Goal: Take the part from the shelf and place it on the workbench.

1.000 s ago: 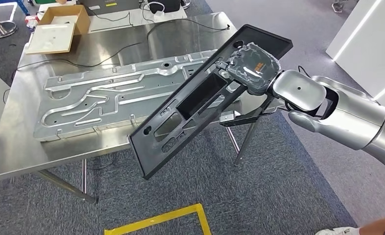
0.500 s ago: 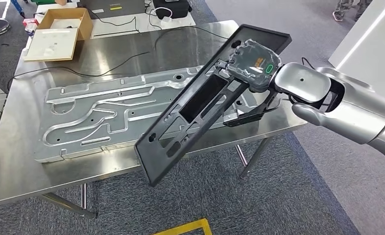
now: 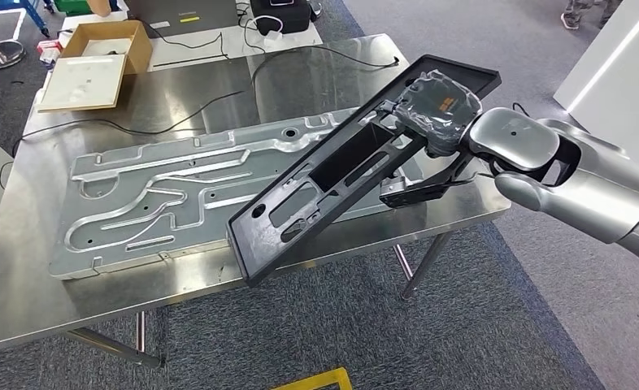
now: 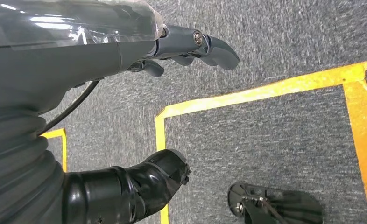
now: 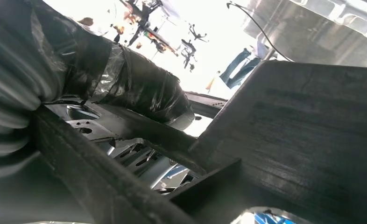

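One hand does the carrying: the right hand [image 3: 434, 106] is clamped on the upper end of the long black plastic part [image 3: 332, 175], holding it tilted in the air, high end by the hand and low end sloping down past the bench's near edge. That slant looks like the natural hang of a long piece gripped at one end, and it would let the low end come down first. The part is above the steel bench [image 3: 23, 268], not resting on it as far as I can tell.

Most of the bench top is taken by a large stamped metal panel [image 3: 178, 191] lying flat, so the part hangs partly over it; I judge it will land on that panel or on the narrow bare strip in front. A dark cable [image 3: 137, 118] trails across the far side, and an open cardboard box [image 3: 97, 53] sits on another surface beyond.

The left hand [image 4: 191, 46] hangs over grey carpet marked with yellow tape [image 4: 261, 93], fingers open, holding nothing.
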### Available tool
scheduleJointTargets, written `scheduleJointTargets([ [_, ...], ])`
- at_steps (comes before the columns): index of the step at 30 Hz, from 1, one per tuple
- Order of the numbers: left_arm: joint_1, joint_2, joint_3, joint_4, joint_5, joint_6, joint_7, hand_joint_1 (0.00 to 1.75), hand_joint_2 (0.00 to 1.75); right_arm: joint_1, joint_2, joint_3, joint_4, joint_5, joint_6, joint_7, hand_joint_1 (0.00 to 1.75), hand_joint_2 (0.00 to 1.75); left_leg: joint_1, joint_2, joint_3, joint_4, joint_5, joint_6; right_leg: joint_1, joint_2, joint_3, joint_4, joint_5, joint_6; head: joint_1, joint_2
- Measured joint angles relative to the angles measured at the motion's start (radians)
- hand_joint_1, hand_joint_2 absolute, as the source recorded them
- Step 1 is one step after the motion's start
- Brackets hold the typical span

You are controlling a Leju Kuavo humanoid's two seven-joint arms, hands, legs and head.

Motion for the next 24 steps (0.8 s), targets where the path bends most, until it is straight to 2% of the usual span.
scheduleJointTargets([
  [7, -0.002, 0.000, 0.000, 0.000, 0.000, 0.000, 0.000, 0.00, 1.75, 0.000, -0.028, -0.009, -0.019, -0.006, 0.011, -0.001, 1.75, 1.75, 0.000, 0.000, 0.001, -0.001, -0.001, -0.005, 0.000, 0.000, 0.000, 0.000, -0.002, -0.002, 0.000, 0.000],
  [18, -0.003, 0.001, 0.002, 0.000, 0.000, -0.001, 0.007, 0.00, 1.75, -0.001, -0.050, -0.011, -0.024, -0.032, 0.032, 0.016, 1.75, 1.75, -0.003, 0.000, 0.000, -0.001, -0.002, -0.006, 0.000, 0.000, 0.001, 0.000, -0.003, -0.002, 0.000, 0.000],
  [24, -0.004, 0.001, 0.002, 0.000, -0.014, -0.010, 0.019, 0.00, 1.75, -0.044, -0.068, -0.017, 0.138, -0.026, 0.052, 0.047, 1.75, 1.75, -0.005, -0.002, 0.000, 0.000, -0.002, -0.006, -0.002, -0.003, 0.002, 0.000, -0.003, -0.002, 0.000, 0.000],
])
